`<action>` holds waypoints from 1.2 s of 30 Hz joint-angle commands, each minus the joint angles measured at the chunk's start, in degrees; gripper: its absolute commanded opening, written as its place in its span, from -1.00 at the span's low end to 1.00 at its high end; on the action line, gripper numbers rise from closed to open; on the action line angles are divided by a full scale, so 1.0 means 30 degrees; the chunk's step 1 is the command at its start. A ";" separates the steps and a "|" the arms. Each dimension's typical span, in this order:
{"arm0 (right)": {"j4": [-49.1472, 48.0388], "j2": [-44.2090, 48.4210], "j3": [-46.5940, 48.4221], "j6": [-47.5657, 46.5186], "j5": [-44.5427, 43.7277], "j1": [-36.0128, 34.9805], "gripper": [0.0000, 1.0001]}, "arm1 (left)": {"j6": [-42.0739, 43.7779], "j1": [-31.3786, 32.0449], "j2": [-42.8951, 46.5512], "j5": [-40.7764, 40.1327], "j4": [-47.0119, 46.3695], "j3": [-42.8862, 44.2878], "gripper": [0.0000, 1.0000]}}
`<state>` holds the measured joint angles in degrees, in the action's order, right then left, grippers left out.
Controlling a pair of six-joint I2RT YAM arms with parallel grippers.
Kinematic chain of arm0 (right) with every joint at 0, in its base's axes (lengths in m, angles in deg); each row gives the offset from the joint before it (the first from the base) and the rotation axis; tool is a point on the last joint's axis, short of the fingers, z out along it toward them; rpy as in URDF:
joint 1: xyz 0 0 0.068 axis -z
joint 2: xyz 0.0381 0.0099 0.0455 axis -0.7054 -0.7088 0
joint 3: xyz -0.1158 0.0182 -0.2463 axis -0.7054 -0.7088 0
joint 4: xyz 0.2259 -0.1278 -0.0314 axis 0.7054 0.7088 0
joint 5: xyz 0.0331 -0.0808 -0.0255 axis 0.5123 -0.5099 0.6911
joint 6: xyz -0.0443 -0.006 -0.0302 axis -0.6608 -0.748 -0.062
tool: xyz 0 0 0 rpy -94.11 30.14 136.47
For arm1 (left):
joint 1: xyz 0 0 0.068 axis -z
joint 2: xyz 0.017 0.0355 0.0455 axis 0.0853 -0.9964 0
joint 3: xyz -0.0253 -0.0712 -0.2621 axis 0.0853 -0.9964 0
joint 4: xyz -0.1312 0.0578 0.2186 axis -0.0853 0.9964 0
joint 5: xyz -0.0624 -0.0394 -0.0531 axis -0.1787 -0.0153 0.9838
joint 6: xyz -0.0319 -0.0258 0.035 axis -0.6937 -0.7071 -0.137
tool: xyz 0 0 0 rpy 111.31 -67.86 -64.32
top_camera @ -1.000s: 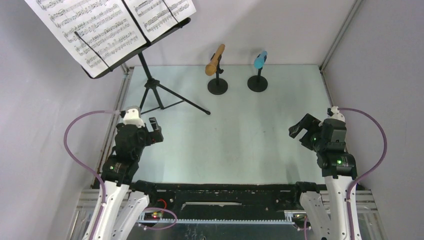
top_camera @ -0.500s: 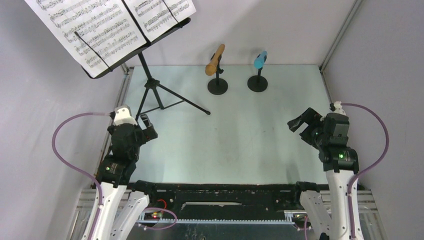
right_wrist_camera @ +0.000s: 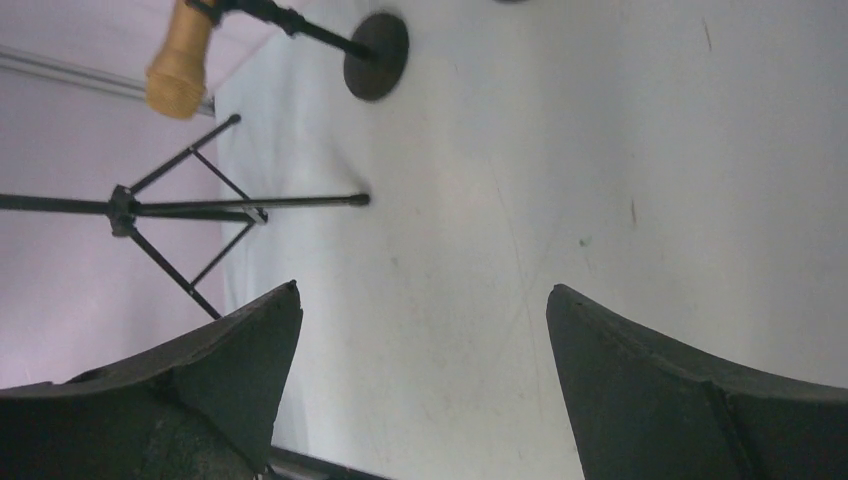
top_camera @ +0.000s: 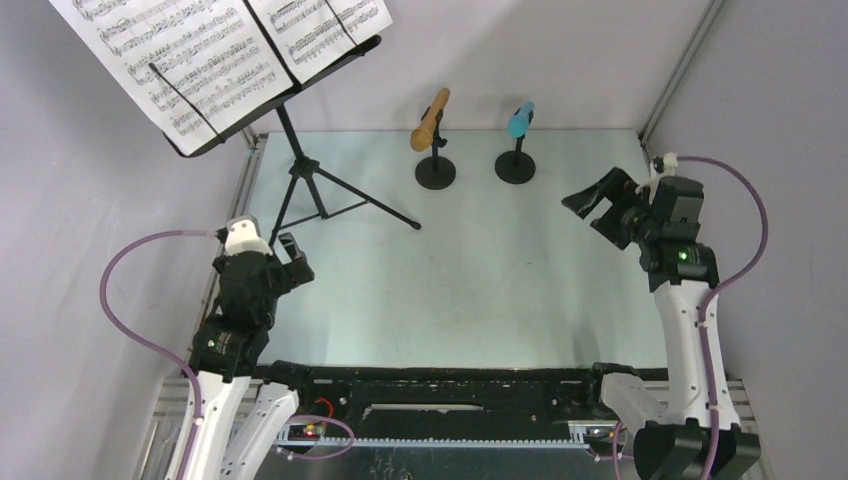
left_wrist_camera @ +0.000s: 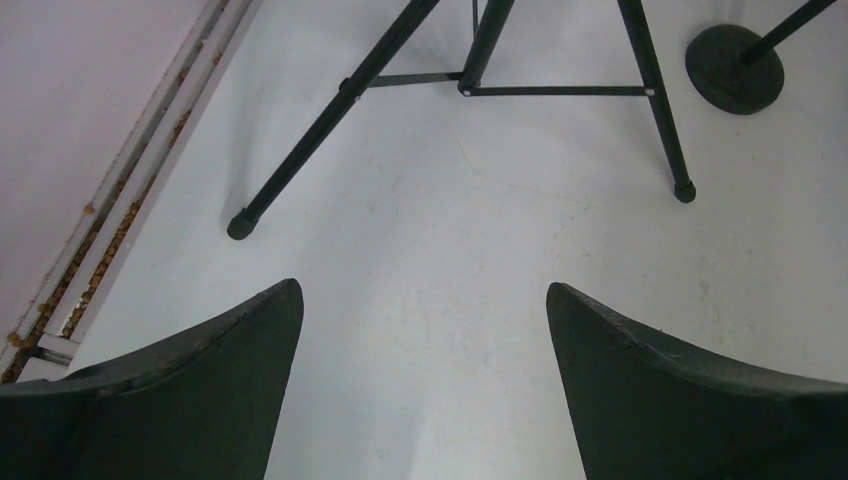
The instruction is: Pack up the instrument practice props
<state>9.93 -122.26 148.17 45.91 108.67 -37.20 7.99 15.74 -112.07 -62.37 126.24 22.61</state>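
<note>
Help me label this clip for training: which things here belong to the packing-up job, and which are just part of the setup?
Belong to the job:
black music stand
sheet-music pages
tan microphone
light-blue microphone
tan microphone's holder
light-blue microphone's holder

Just part of the setup:
table
black base rail
grey walls

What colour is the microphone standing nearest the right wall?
It is a light-blue toy microphone on a black round-based stand; clearest in the top external view.

right arm [top_camera: 683, 270] reached forward — nearer light-blue microphone [top_camera: 520, 119], left arm [top_camera: 240, 310] eased leftward
</note>
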 commanded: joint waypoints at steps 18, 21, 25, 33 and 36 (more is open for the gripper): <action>-1.0781 -0.8638 0.6460 -0.5170 -0.6391 -1.5606 0.97 | -0.0964 -0.0087 0.2168 -0.0650 0.1881 0.1571 1.00; -1.4868 -1.0370 0.6481 -0.7208 -0.6501 -1.7698 0.95 | -0.1785 -0.0099 0.3677 -0.0181 0.2002 0.1364 1.00; -1.9282 -1.3239 0.7416 -0.8351 -0.6794 -1.9126 0.95 | -0.2570 -0.0091 0.5245 -0.0042 0.2207 0.1032 1.00; -1.9521 -2.0257 1.4658 -0.8289 -0.5310 -1.9435 0.83 | -0.3663 -0.0102 0.6213 -0.0857 0.3873 0.1861 1.00; -2.0805 -2.2378 1.6489 -0.8250 -0.4675 -1.9443 0.77 | -0.4026 -0.0093 0.7130 -0.0719 0.3383 0.1168 1.00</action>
<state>-45.31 -183.53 190.96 22.76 92.15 -95.39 -1.17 15.74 -93.62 -63.64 136.51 25.85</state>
